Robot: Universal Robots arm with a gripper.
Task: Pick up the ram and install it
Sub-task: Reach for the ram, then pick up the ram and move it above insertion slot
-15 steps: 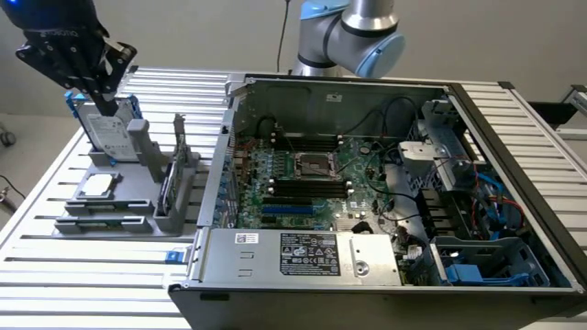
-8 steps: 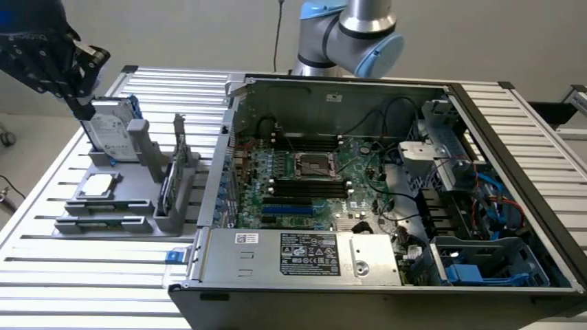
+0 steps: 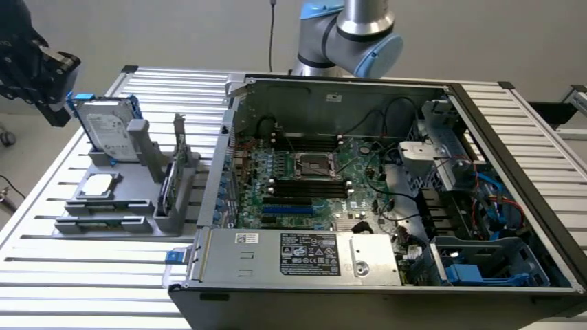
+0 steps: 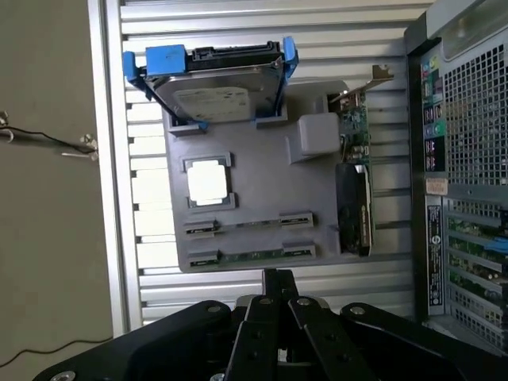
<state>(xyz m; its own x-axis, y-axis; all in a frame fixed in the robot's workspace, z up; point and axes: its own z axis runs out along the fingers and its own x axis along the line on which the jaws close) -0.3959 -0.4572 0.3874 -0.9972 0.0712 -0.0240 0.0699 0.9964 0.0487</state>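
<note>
**One arm, gripper shut and empty, RAM not yet lifted**

Gripper: the gripper [image 4: 278, 284] has its fingers closed to a single tip with nothing between them. In the exterior view it hangs raised at that view's left, beside the parts fixture and touching nothing.

Task item: the ram [image 4: 250, 255] lies edge-up in a slotted cradle on the grey fixture [image 4: 262, 198], well apart from the computer case [image 3: 367, 206]. The cradle holds it by both ends, which I judge leaves its long top edge free for a pinch grip.

Count on the fixture:
- One hard drive [image 4: 214, 91] in blue rails, propped at a tilt in its own bracket.
- One processor [image 4: 208, 182], flat in a square recess.
- One expansion card [image 4: 355, 131] with a metal bracket, standing on edge along the side nearest the case.
- Two parallel memory cradles. A greenish board edge shows in the outer one. Whether the inner one is loaded cannot be told.

Destination: the case lies on its side with its panel off, so the motherboard [image 3: 312, 179] faces up for access from above. Two banks of black memory slots [image 3: 312, 187] flank the CPU socket [image 3: 312, 163], one bank on each side. The number of slots per bank is too fine to confirm.

Support: one slatted aluminium table [image 3: 92, 275] carries both fixture and case.
</note>
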